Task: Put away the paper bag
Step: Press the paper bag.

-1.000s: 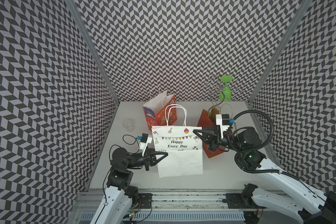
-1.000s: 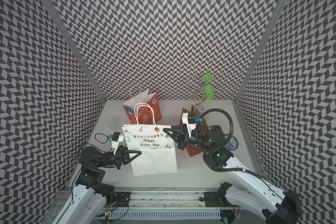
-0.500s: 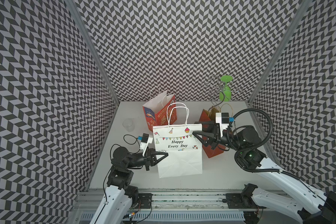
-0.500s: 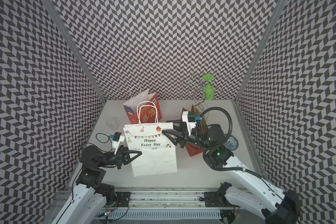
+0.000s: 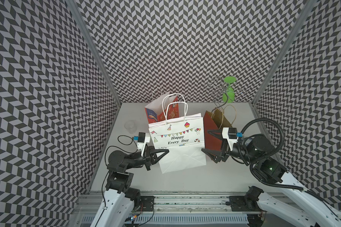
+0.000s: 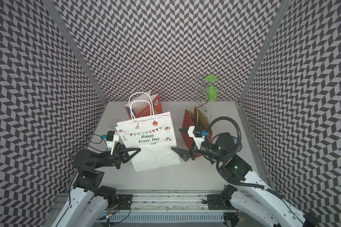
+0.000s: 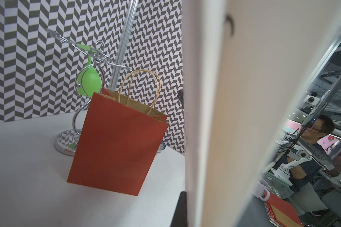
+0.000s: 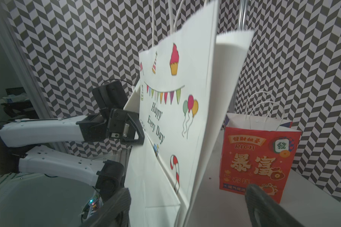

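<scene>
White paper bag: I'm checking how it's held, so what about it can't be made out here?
- Left wrist view: the white bag is a close blur across the frame, hiding where the left gripper pinches it.
- Right wrist view: its handles are cut off by the top edge, its base by the bottom edge.
- Both top views: its inside, hidden by the printed front panel.

Three bags on the worktop (image 5: 185, 180), mid-frame.
The Happy Every Day bag (image 5: 177, 141) stands at centre between left claw (image 5: 165, 151) and right claw (image 5: 205, 140); RICH bag (image 5: 156, 114) behind it, plain bag (image 5: 213, 133) to its right, wire stand (image 5: 219, 92) behind that, cup (image 5: 130, 126) at left.
</scene>
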`<state>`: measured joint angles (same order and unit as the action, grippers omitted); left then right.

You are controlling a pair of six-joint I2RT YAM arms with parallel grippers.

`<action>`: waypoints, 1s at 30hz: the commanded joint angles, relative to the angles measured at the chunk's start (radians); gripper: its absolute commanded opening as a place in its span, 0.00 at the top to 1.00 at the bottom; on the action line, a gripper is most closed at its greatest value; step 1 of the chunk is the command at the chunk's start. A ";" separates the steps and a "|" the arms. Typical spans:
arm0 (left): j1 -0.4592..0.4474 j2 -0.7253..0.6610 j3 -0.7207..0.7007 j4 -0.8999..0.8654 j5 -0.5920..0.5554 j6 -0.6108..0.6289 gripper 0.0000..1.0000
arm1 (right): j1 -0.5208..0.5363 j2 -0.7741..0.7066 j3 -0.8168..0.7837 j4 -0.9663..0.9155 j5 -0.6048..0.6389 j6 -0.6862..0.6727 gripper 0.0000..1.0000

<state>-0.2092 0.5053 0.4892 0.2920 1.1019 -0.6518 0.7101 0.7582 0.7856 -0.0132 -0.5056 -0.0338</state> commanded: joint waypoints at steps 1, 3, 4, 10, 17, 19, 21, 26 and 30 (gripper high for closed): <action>-0.002 -0.015 0.029 0.067 -0.005 -0.008 1.00 | -0.004 0.003 -0.020 -0.041 -0.031 -0.036 0.05; -0.002 -0.022 0.017 0.087 -0.004 -0.022 1.00 | -0.003 0.024 -0.022 -0.037 -0.034 -0.021 0.05; -0.003 -0.025 0.011 0.096 -0.006 -0.029 1.00 | -0.003 0.037 -0.019 -0.039 -0.045 -0.016 0.05; -0.004 -0.026 -0.006 0.115 -0.020 -0.050 1.00 | -0.003 0.084 -0.036 0.036 -0.318 0.033 0.25; -0.008 -0.025 -0.022 0.113 -0.029 -0.054 1.00 | -0.003 0.088 -0.081 0.272 -0.322 0.162 0.48; -0.009 -0.025 -0.027 0.115 -0.030 -0.057 1.00 | -0.003 0.100 -0.080 0.308 -0.314 0.183 0.56; -0.010 -0.026 -0.028 0.115 -0.030 -0.058 1.00 | -0.003 0.116 -0.073 0.327 -0.313 0.196 0.71; -0.012 -0.026 -0.029 0.105 -0.045 -0.049 1.00 | -0.003 0.145 -0.057 0.331 -0.305 0.220 1.00; -0.012 -0.065 -0.037 0.083 -0.075 -0.033 0.70 | -0.003 0.144 -0.050 0.357 -0.278 0.284 1.00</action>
<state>-0.2161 0.4755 0.4614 0.3683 1.0576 -0.6956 0.7086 0.9043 0.7097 0.2565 -0.7990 0.1936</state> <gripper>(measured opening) 0.225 0.049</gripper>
